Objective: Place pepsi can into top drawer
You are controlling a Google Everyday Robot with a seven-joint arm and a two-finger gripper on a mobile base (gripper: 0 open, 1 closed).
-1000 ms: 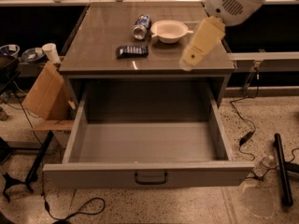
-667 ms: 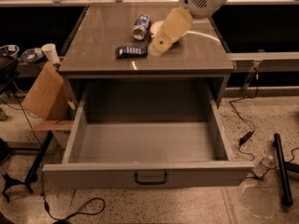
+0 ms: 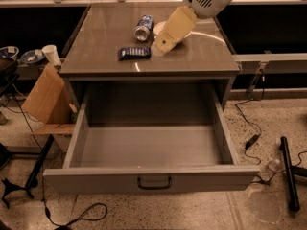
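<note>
Cabinet top (image 3: 201, 56) held can (image 3: 144, 27) on its side | packet (image 3: 134, 52) near can | gripper (image 3: 160, 45) right of can, partly hiding bowl (image 3: 158, 28), grip unclear | drawer (image 3: 153, 174) open below

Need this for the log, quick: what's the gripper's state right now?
Gripper: open or closed cannot be told; over the cabinet top, beside the pepsi can, not holding it.
</note>
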